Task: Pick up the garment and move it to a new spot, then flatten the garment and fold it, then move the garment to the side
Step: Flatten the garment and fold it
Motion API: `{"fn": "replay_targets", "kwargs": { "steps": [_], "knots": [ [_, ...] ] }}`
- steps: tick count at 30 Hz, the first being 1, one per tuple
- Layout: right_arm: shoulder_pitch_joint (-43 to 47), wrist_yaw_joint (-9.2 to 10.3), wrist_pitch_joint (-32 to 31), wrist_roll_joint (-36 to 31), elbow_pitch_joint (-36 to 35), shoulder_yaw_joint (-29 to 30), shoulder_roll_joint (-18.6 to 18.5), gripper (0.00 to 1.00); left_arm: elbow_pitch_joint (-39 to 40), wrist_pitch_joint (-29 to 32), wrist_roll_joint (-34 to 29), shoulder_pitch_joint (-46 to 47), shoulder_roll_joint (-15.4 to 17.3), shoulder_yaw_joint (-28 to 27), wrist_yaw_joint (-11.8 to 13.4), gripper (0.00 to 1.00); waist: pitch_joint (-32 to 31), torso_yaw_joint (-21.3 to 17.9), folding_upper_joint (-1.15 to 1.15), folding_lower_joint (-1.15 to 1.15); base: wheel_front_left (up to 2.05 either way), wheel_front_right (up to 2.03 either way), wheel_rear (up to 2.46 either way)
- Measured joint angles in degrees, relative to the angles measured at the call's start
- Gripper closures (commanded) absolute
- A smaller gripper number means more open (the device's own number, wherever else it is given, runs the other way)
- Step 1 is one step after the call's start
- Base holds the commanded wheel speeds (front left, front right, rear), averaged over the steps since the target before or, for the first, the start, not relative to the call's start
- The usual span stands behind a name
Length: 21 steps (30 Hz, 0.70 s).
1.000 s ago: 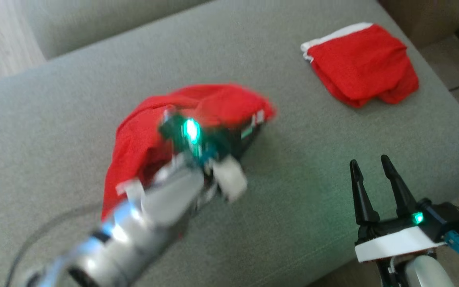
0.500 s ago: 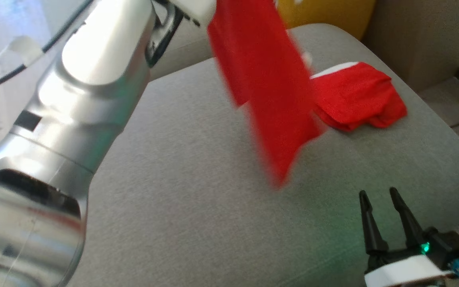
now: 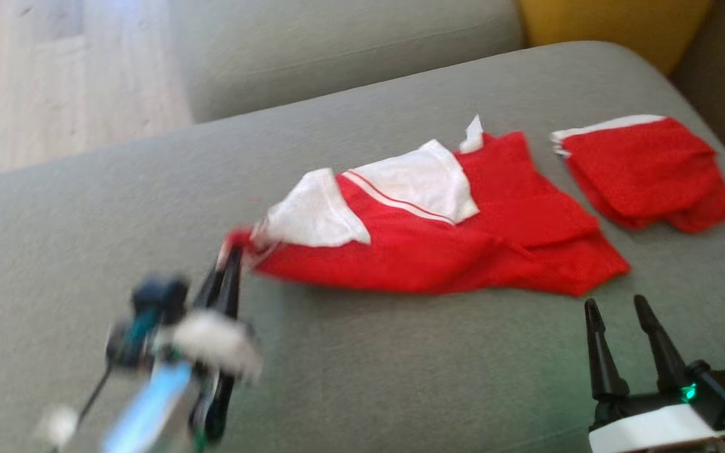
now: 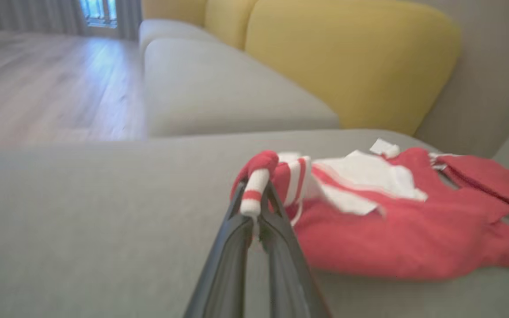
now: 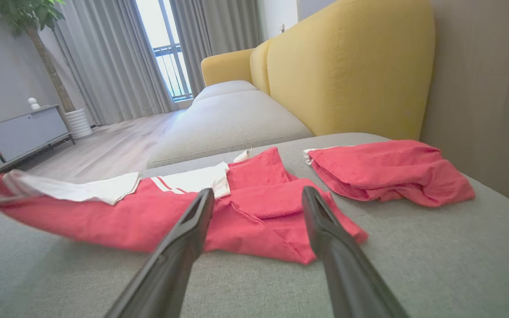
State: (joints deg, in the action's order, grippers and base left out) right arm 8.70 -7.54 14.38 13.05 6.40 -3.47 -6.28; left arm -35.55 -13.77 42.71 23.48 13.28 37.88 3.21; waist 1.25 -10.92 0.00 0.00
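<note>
Half a second ago the red fabric garment with white panels (image 3: pixel 438 245) hung in the air from the raised left arm. It has since come down, and the head camera has also shifted. The garment now lies spread across the middle of the grey fabric sofa seat cushion (image 3: pixel 369 377), stretched from left to right with its white panels turned up along its far side. The left gripper (image 3: pixel 230 261) sits low over the left half of the cushion and is blurred in the head view. In the left wrist view its two dark fingers are pressed together, clamped on the garment's red-and-white striped cuff (image 4: pixel 254 194), which curls over the fingertips. That left end of the garment looks slightly lifted off the cushion, while the rest lies on it in loose wrinkles. A small white tag (image 3: pixel 474 135) sticks up from the garment's far edge, too small and blurred for any print to be read. Just beside the garment's right end, towards the far right corner of the cushion, lies a folded red cloth with a white hem (image 3: pixel 646 173); whether the two touch cannot be told. The right gripper (image 3: pixel 620 311) is at the near right edge of the cushion. Its fingers are spread wide apart with nothing between them, pointing at the garment's right end and not touching it. A yellow padded back cushion (image 5: pixel 347 66) rises behind the seat, and pale wooden floor (image 3: pixel 54 75) lies beyond the far left edge.
</note>
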Motion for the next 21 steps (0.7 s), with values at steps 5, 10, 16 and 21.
{"fn": "replay_targets", "kwargs": {
  "steps": [5,10,16,21],
  "knots": [
    [0.0,0.00,0.0,0.0,-0.2,0.6,-0.2,0.00,9.7,-0.4,0.5,-12.8,1.4,-5.6,4.1,1.00,1.0,3.4,0.00,0.00,0.00,0.00,0.00],
    [0.0,0.00,0.0,0.0,-0.3,0.4,-0.3,0.00,16.6,-0.4,-2.3,-18.7,1.6,-8.7,6.6,1.00,1.1,5.9,0.00,0.00,0.00,0.00,0.00],
    [0.0,0.00,0.0,0.0,-0.2,-0.3,-0.4,0.00,20.0,-0.4,-4.3,-22.9,2.7,-10.0,8.5,0.00,-0.3,7.5,0.00,-0.01,0.00,0.00,0.00],
    [0.2,0.00,0.0,0.0,0.0,-1.0,-1.3,0.00,22.4,1.7,-6.5,-22.8,4.6,-10.0,11.6,0.00,-1.2,7.2,0.00,-0.01,0.00,0.00,0.00]
  ]
}}
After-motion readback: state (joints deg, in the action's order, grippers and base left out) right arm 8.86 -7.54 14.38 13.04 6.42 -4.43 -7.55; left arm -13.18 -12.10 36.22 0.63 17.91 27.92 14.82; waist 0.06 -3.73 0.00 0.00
